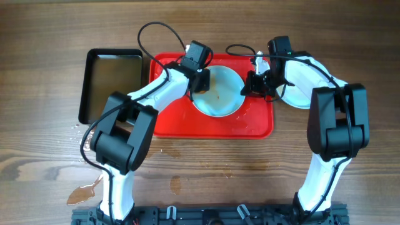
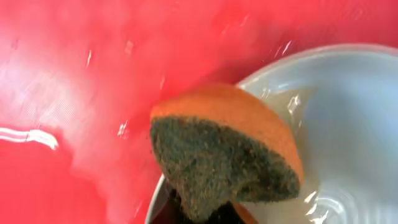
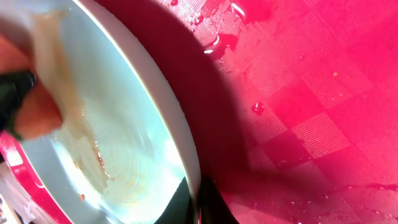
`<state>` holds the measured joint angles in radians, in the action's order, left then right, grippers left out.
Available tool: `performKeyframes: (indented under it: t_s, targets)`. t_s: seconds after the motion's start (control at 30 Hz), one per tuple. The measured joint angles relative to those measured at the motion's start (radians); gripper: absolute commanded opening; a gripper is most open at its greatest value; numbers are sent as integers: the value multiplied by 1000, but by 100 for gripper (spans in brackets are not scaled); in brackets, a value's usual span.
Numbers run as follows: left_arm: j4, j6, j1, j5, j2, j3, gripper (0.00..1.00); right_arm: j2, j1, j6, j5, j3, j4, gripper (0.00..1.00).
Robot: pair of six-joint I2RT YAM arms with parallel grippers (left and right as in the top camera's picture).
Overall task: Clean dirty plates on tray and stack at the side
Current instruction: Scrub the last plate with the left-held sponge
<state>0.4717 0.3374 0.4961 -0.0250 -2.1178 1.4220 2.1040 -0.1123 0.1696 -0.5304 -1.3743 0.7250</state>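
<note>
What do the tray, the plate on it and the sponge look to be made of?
The tray: glossy red plastic, probably; moulded checker texture, wet glints. The plate: pale, smooth, shiny, ceramic or melamine; cannot tell which. The sponge: orange foam with a dark coarse scouring face.

There were two plates: one plate (image 1: 220,100) between the left claw (image 1: 199,79) and the right claw (image 1: 249,83), one plate (image 1: 295,99) beyond the right claw. There was one red tray (image 1: 250,125), one black pan (image 1: 112,81) and one sponge (image 2: 224,149).
</note>
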Motion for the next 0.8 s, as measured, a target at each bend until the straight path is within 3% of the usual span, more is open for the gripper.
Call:
performKeyframes:
  t_s: [0.07,0.2,0.4,0.5,0.63,0.73,0.8]
  targets:
    - [83,-21,-5,72,11,4,4,0,0,0,0,0,0,4]
    - [145,-153,-8,364,13,-9,4,0,0,-10,0,0,0,4]
    - [-49,-279,-3,513,-18,-35,4,0,-1,-14,0,0,0,4]
    - [-179,-296,1,449,-29,-42,4,0,-1,-14,0,0,2,4]
    - [-257,-190,7,176,-31,-40,4,0,-1,-14,1,0,3,4]
    - [-155,-46,6,5,-20,-15,4,0,-1,-15,1,0,3,4]
    - [-47,2,6,-24,-6,-5,4,0,-1,-15,0,0,4,4]
